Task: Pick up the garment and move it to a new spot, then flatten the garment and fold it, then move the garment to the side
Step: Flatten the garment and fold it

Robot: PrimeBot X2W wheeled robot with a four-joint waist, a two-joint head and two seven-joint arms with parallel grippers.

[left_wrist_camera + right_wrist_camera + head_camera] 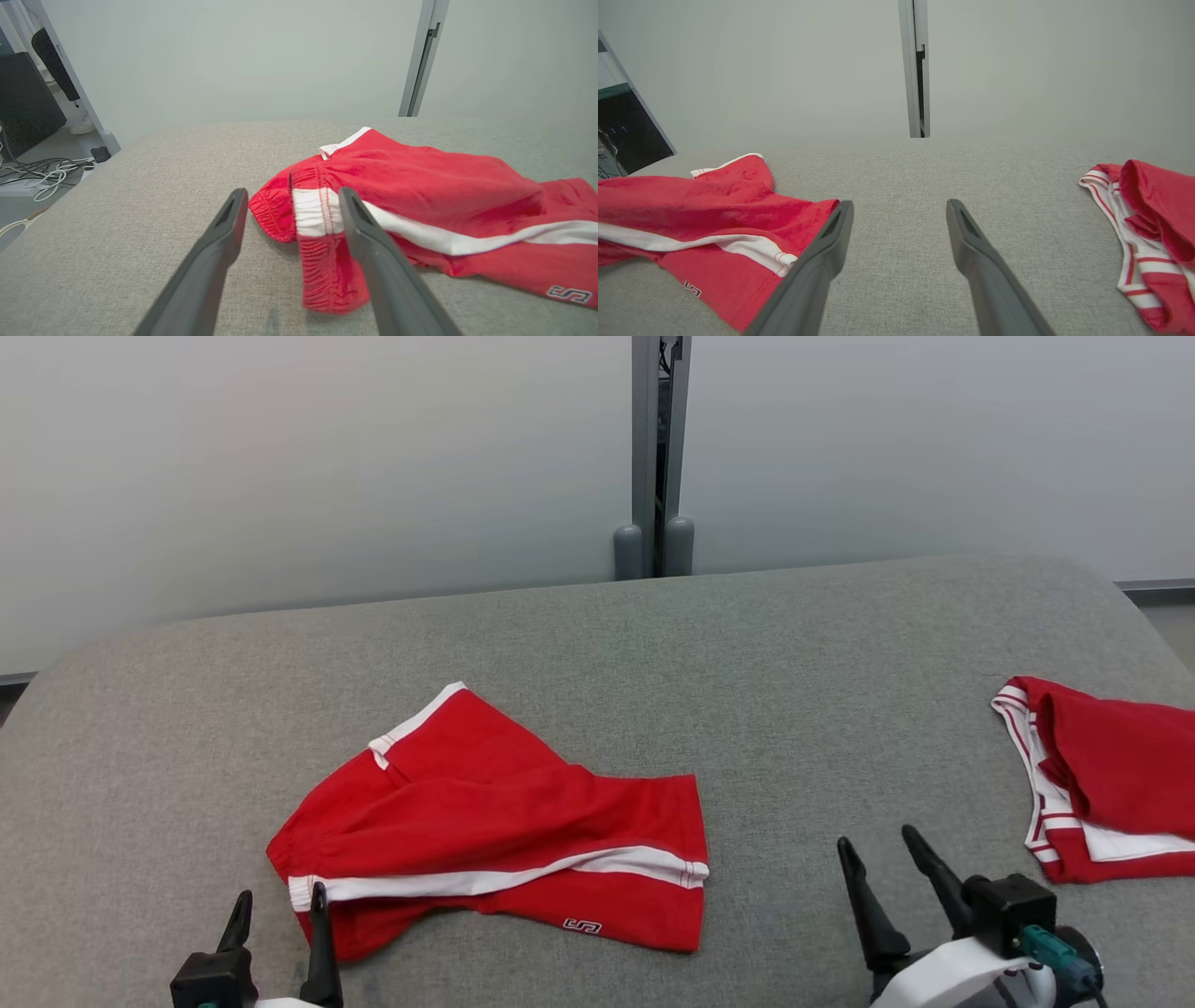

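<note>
Small white-edged logo [582,926] near the hem of the red shorts [485,803], its stylized letters illegible.

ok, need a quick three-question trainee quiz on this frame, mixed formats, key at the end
1. True or false: the left gripper is shut on the red shorts.
2. Where does the second red garment lie? A) on the grey surface, at the robot's right. B) under the shorts. C) on the floor.
3. Fill in: the shorts' small logo sits just below the ____ stripe.
Key: 1 false, its fingers stand wide apart, gripping nothing; 2 A; 3 white.
</note>
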